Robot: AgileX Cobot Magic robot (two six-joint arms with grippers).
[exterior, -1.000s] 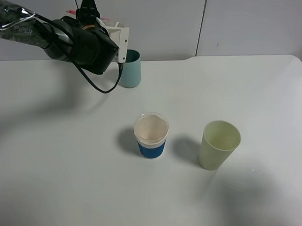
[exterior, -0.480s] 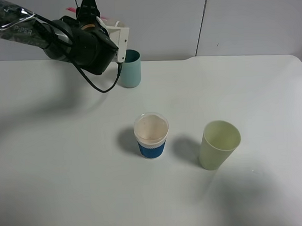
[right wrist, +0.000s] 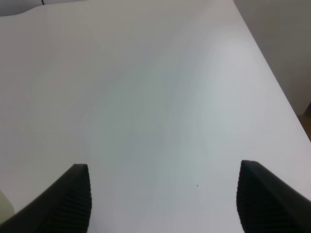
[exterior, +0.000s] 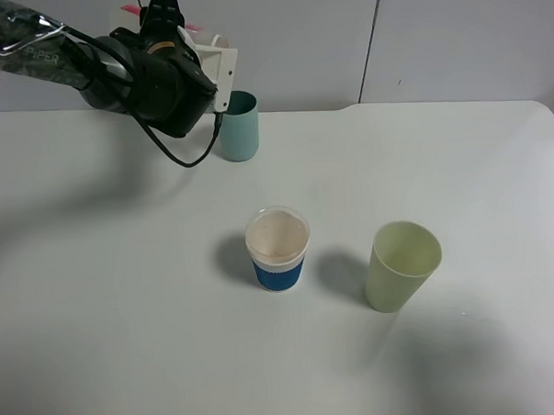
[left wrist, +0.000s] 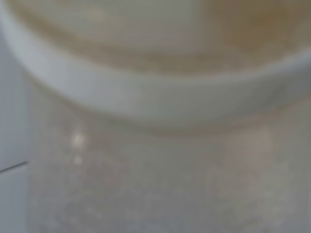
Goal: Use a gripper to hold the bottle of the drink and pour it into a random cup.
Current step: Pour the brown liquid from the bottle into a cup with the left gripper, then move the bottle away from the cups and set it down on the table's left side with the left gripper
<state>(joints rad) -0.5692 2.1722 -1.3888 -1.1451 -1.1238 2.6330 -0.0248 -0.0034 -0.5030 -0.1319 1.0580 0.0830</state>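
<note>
My left arm's wrist point(exterior: 161, 79) with its white bracket point(exterior: 221, 74) hangs above the table's far left, just left of and over the teal-green cup point(exterior: 239, 126). The wrist hides the left fingers from the high camera. Only a red-and-white sliver of the bottle point(exterior: 192, 29) shows above it. The left wrist view is filled by the blurred translucent bottle point(left wrist: 155, 160) and its pale neck ring point(left wrist: 146, 99), held close in the shut gripper. A faint brown tint of the drink point(left wrist: 252, 24) shows there. My right gripper point(right wrist: 163, 204) stands open over bare table, away from the cups.
A short blue-and-white cup point(exterior: 278, 248) stands mid-table. A pale yellow-green tapered cup point(exterior: 403, 264) is to its right. A black cable point(exterior: 178, 157) loops down from the left wrist beside the teal cup. The white table point(exterior: 98, 316) ends at a wall behind.
The left wrist and bracket have risen slightly, showing a little more of the teal cup's rim. The cups have not moved.
</note>
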